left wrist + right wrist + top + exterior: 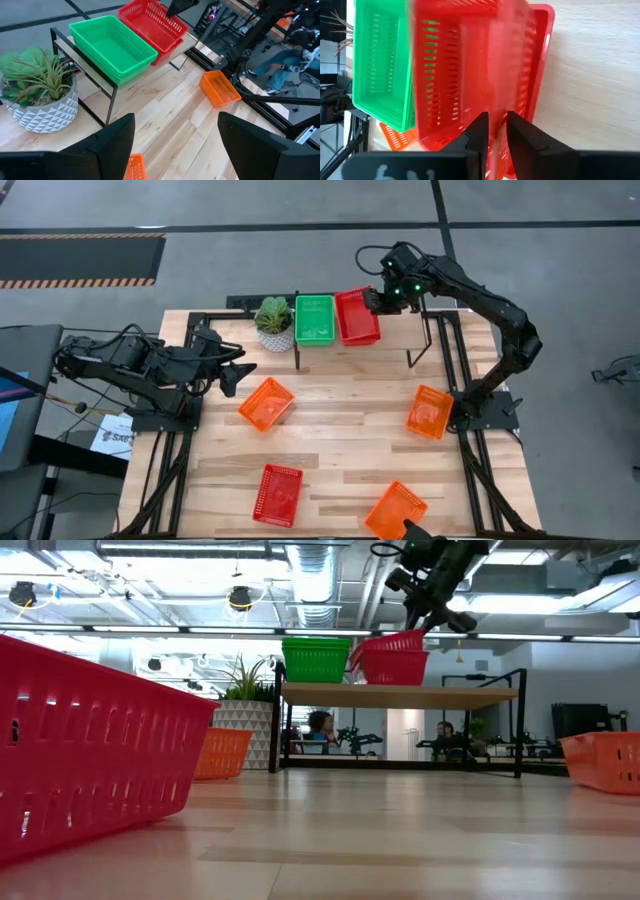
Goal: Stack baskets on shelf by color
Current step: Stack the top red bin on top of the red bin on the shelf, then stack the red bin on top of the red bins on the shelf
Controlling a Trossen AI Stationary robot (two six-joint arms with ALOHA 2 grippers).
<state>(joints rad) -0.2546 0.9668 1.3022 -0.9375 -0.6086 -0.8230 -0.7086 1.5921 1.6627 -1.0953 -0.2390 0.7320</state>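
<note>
A red basket (357,316) sits tilted on another red one, it seems, on the shelf (398,695) beside the green stack (315,319), its rim pinched by the right claw (494,131), while the left claw (175,145) hangs released over the bench (340,430).

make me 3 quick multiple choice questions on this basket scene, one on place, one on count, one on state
1. Where is the green stack?
A. on the shelf, beside the plant
B. on the floor
C. in the left gripper

2. How many orange baskets lie on the table?
A. one
B. three
C. five

3. What is the right gripper doing?
A. hanging empty
B. pinching the upper red basket, tilted on another
C. holding the plant

A: the high view shows it there.
B: three sit at.
B: its fingers clamp the rim.
</note>
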